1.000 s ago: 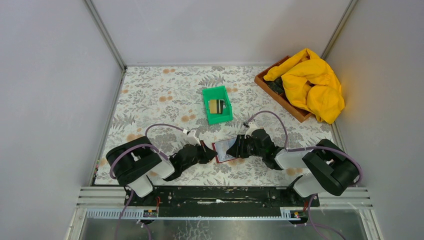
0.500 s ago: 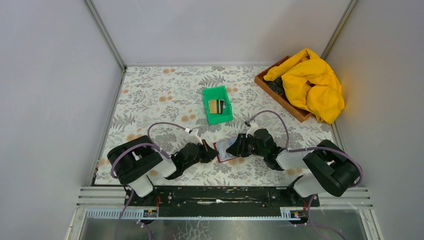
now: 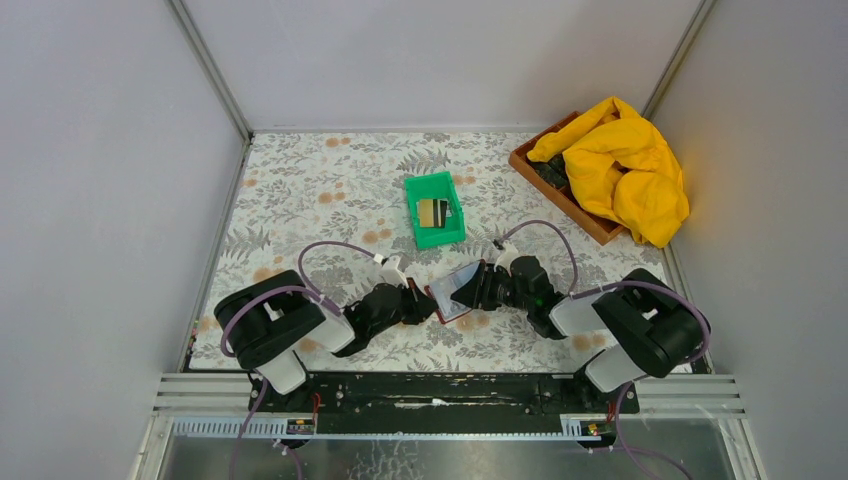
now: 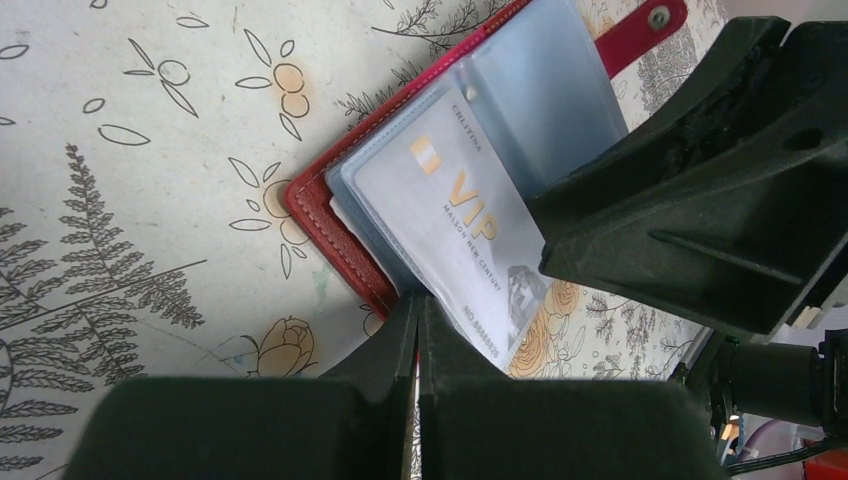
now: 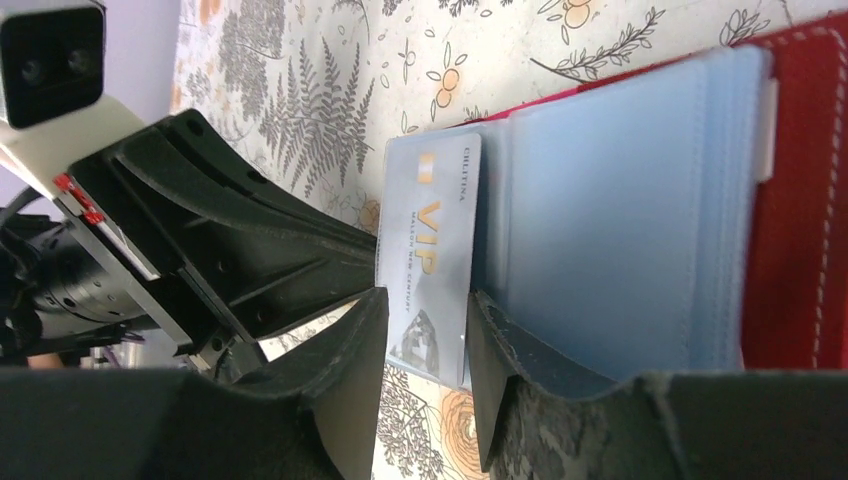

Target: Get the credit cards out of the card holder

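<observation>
Not yet gripping the silver VIP card (image 5: 430, 230): right pincer (image 5: 427, 305) has its jaws part-way apart, both fingertips by one edge. The card sticks partway out of a pale blue sleeve (image 5: 600, 220) of the red card holder (image 4: 320, 205), which lies open on the floral counter (image 3: 330, 190) between the two arms. Left pincer (image 4: 417, 325) is fully closed, tips at the holder's near edge; can't tell if it pinches it. Two more cards (image 3: 432, 211), gold and dark, sit in the green bin (image 3: 441, 237) farther back.
</observation>
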Robot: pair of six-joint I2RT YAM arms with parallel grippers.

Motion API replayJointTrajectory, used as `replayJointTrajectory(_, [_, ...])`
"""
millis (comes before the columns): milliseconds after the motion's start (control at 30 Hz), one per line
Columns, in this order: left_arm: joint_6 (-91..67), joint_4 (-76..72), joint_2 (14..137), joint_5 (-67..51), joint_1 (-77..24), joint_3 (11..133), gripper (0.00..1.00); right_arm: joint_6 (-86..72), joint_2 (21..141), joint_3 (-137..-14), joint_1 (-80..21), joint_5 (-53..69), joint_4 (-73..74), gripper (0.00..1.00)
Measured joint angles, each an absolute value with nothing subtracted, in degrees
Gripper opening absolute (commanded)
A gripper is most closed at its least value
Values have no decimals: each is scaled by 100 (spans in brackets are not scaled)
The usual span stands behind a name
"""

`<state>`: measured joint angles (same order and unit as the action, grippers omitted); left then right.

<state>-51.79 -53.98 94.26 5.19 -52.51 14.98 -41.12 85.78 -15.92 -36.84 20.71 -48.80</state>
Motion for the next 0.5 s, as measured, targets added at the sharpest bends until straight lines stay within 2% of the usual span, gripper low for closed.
replayJointTrajectory(500, [-5065,-5221,9439,484,-5251,1640,0,-5286,9902,-1415,-3417,3258,-7157,46])
